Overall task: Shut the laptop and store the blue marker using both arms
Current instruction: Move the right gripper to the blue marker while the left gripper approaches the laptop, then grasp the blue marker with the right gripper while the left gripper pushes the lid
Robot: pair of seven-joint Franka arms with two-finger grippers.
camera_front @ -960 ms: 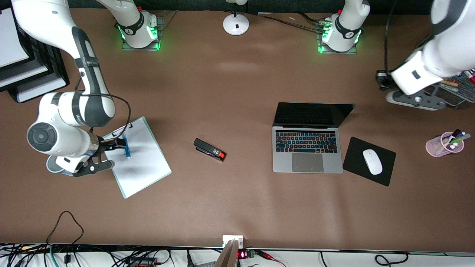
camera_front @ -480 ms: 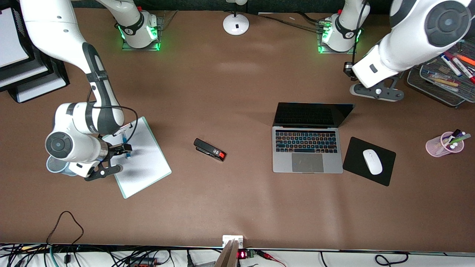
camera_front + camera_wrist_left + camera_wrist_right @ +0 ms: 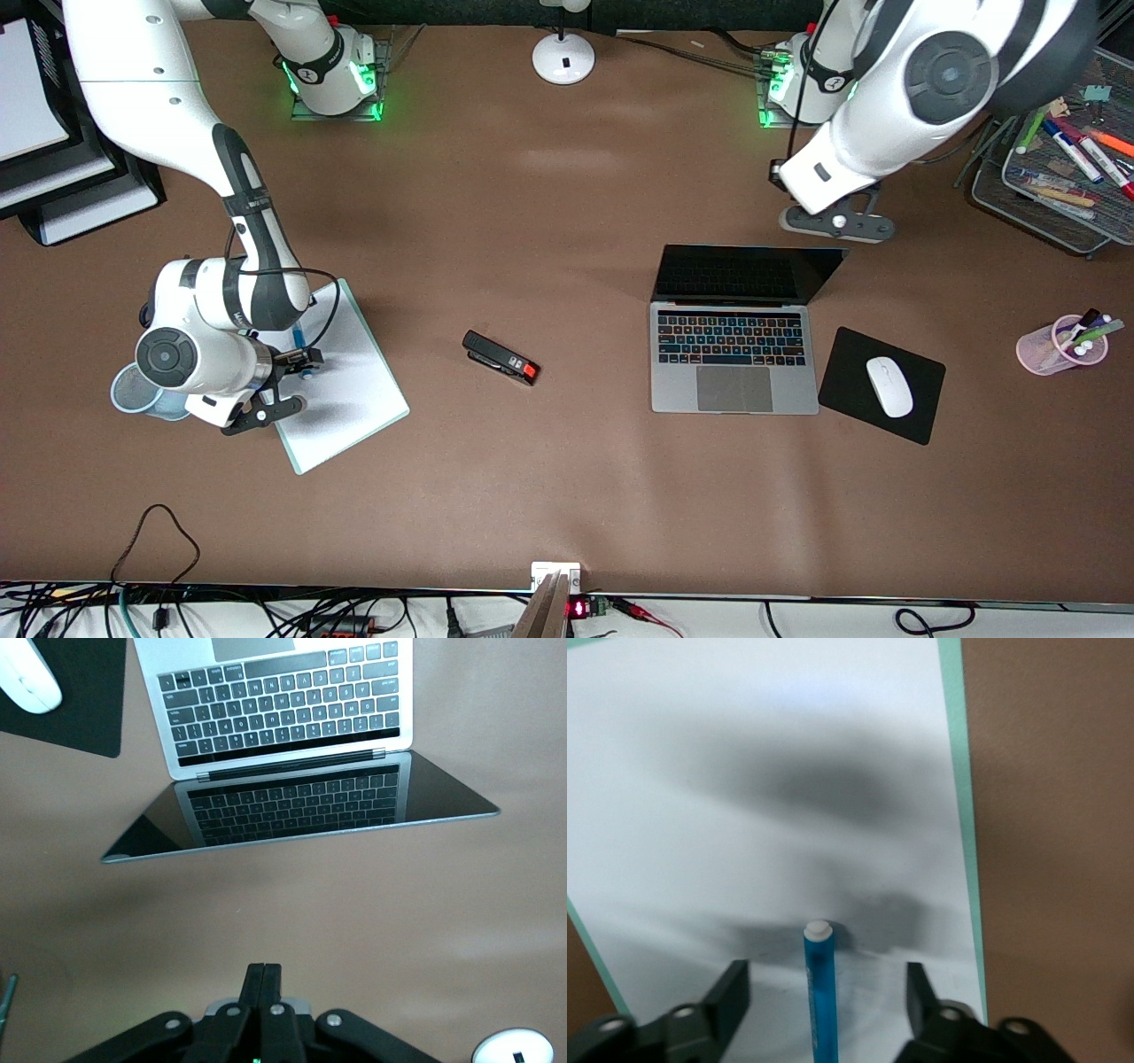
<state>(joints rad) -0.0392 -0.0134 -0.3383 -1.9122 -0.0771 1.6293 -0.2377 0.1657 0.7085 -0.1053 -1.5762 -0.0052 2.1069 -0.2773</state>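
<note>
Right wrist view: right gripper (image 3: pixel 824 992) straddles the slim bright-blue marker (image 3: pixel 819 992) lying on smooth white paper of a green-edged clipboard (image 3: pixel 341 381), fingers (image 3: pixel 731 992) parted, not touching. Its round glossy barrel could roll away if one finger lands first. Left gripper (image 3: pixel 263 992), fingers pressed together, hovers at twelve o'clock of the open silver-grey laptop (image 3: pixel 733 354); a glancing push might skid it across the brown tabletop (image 3: pixel 567 195).

Evenly and brightly lit from overhead, with soft pale glare patches on the brown desk (image 3: pixel 567 159) near the bases. Green glow around both arm bases. Diffuse grey shadows on the white clipboard (image 3: pixel 788 797) under the right end effector (image 3: pixel 824 992). Keyboard mirrored in the dark laptop (image 3: pixel 292 806) screen. Right wrist view soft and hazy; front view sharp.
</note>
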